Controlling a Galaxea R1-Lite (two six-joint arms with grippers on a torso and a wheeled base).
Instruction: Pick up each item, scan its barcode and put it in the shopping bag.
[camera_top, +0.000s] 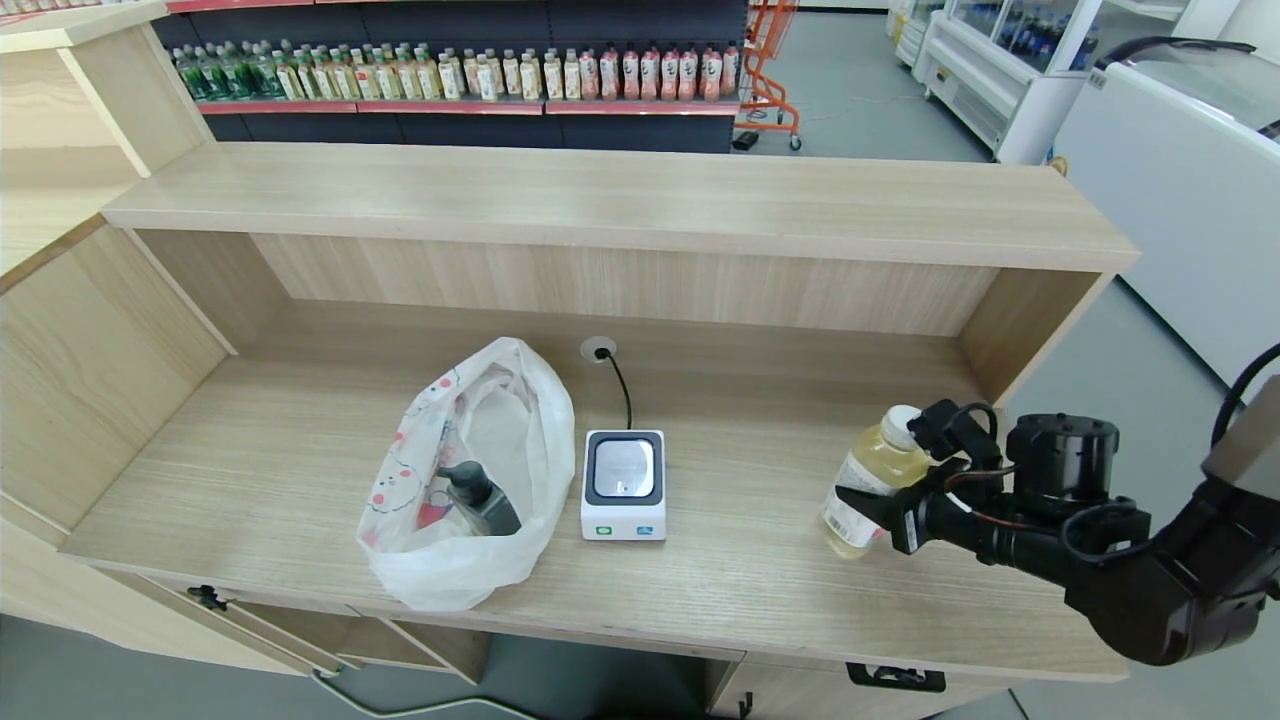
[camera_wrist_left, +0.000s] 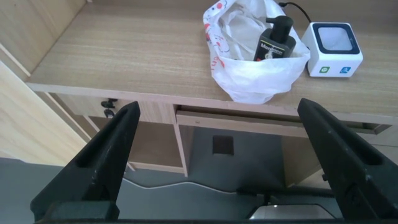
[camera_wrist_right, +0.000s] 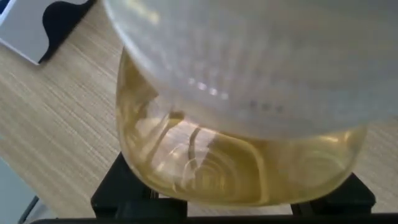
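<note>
A clear bottle of yellowish liquid (camera_top: 877, 470) with a white cap leans slightly over the right part of the wooden counter (camera_top: 750, 570). My right gripper (camera_top: 890, 510) is shut on its body. Up close, the bottle (camera_wrist_right: 249, 124) sits between the dark fingers (camera_wrist_right: 124, 193). The white barcode scanner (camera_top: 623, 483) stands mid-counter, left of the bottle. Left of it lies the open white shopping bag (camera_top: 470, 480) with a dark pump bottle (camera_top: 483, 497) inside. My left gripper (camera_wrist_left: 217, 162) hangs open in front of the counter, above its edge, facing the bag (camera_wrist_left: 249, 68) and the scanner (camera_wrist_left: 336, 48).
The counter is a recess with side walls, a back wall and a raised ledge (camera_top: 600, 200) above. The scanner's cable (camera_top: 622, 385) runs to a hole in the counter. A drawer front (camera_wrist_left: 249, 121) sits under the counter edge. The scanner's corner (camera_wrist_right: 37, 31) shows beside the bottle.
</note>
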